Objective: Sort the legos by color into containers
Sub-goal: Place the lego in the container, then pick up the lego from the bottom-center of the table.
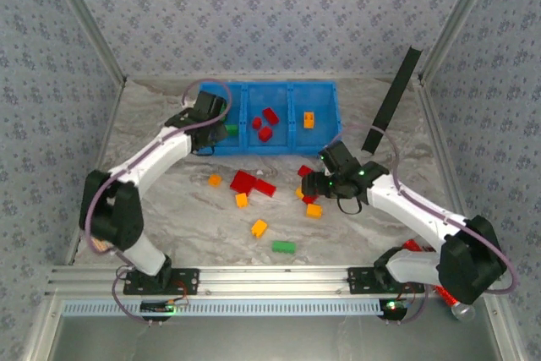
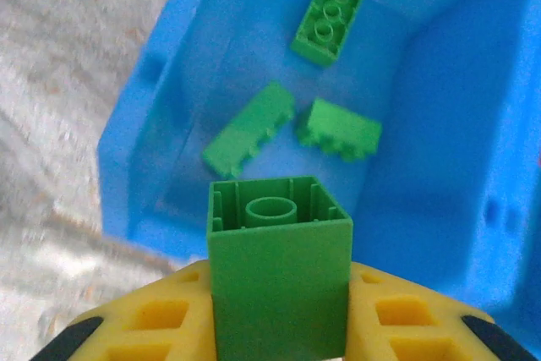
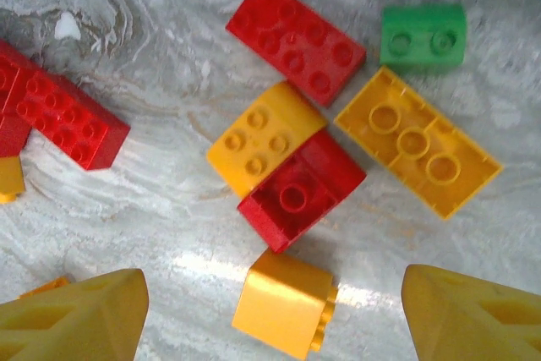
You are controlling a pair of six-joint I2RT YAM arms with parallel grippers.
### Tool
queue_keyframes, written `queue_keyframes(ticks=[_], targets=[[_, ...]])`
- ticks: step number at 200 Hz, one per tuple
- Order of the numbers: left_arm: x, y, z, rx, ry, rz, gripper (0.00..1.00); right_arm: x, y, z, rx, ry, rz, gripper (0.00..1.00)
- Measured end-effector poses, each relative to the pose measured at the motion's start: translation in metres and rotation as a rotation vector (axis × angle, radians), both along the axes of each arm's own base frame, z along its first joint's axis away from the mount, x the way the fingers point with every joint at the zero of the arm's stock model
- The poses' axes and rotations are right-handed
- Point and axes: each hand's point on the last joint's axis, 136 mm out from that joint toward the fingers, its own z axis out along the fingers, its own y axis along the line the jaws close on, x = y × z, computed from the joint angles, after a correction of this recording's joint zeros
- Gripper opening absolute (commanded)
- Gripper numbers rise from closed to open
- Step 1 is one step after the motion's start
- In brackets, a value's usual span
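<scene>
The left claw (image 1: 211, 114) was clamped on a glossy green square brick (image 2: 279, 268), its hollow underside toward the wrist camera. It was poised over the ribbed blue tray's left compartment (image 2: 139, 150), where three studded green bricks (image 2: 330, 14) lay, colour matching colour. The right claw (image 3: 275, 314) stood wide open and empty above mixed bricks on the marbled grey worktop (image 3: 169, 234), nearest an orange cube (image 3: 283, 302).

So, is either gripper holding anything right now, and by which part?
Left gripper grips a green brick by its opposite side walls, hollow end outward. Right gripper is open, empty.
</scene>
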Motion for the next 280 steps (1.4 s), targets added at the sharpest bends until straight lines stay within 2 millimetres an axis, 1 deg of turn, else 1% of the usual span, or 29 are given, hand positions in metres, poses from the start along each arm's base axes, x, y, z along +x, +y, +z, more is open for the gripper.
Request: queue_keyframes(ticks=[16,32,54,67,83,102,115,137,161,175,196,216,235,263,270,280], targets=[[0.022,0.001,-0.013,0.008,0.012,0.010,0.24,-0.007,0.002,-0.005,0.014,0.023,-0.011,0.81],[0.044,0.001,-0.030,0.016,0.028,0.013,0.24,-0.010,0.002,-0.012,0.021,0.039,-0.023,0.81],[0.066,-0.004,-0.054,0.019,0.063,0.001,0.23,-0.015,0.003,-0.018,0.026,0.058,-0.034,0.81],[0.075,-0.007,-0.070,0.021,0.083,-0.005,0.23,-0.017,0.005,-0.020,0.027,0.067,-0.036,0.81],[0.089,-0.012,-0.067,0.007,0.056,-0.011,0.23,-0.020,0.009,-0.024,0.028,0.082,-0.039,0.81],[0.093,-0.015,-0.070,0.000,0.055,-0.020,0.24,-0.023,0.013,-0.030,0.021,0.100,-0.040,0.81],[0.095,-0.018,-0.070,-0.008,0.052,-0.025,0.26,-0.026,0.015,-0.035,0.007,0.114,-0.040,0.80],[0.095,-0.018,-0.070,-0.011,0.052,-0.028,0.34,-0.030,0.016,-0.044,-0.023,0.135,-0.038,0.78],[0.095,-0.018,-0.070,-0.011,0.055,-0.032,0.44,-0.032,0.014,-0.056,-0.062,0.161,-0.044,0.73],[0.094,-0.018,-0.071,-0.011,0.058,-0.036,0.52,-0.033,0.013,-0.061,-0.078,0.171,-0.047,0.69],[0.091,-0.017,-0.071,-0.005,0.066,-0.046,0.61,-0.033,0.011,-0.065,-0.094,0.178,-0.055,0.57],[0.087,-0.016,-0.063,0.001,0.062,-0.055,0.67,-0.033,0.010,-0.068,-0.107,0.184,-0.059,0.47],[0.084,-0.015,-0.043,-0.002,0.031,-0.066,0.69,-0.032,0.011,-0.068,-0.106,0.179,-0.054,0.42],[0.080,-0.013,0.007,-0.022,-0.063,-0.079,0.72,-0.033,0.010,-0.064,-0.115,0.179,-0.041,0.38],[0.078,-0.012,0.020,-0.027,-0.090,-0.084,0.72,-0.034,0.008,-0.061,-0.122,0.180,-0.036,0.38],[0.074,-0.011,0.037,-0.032,-0.121,-0.090,0.73,-0.033,0.007,-0.051,-0.125,0.170,-0.027,0.38]])
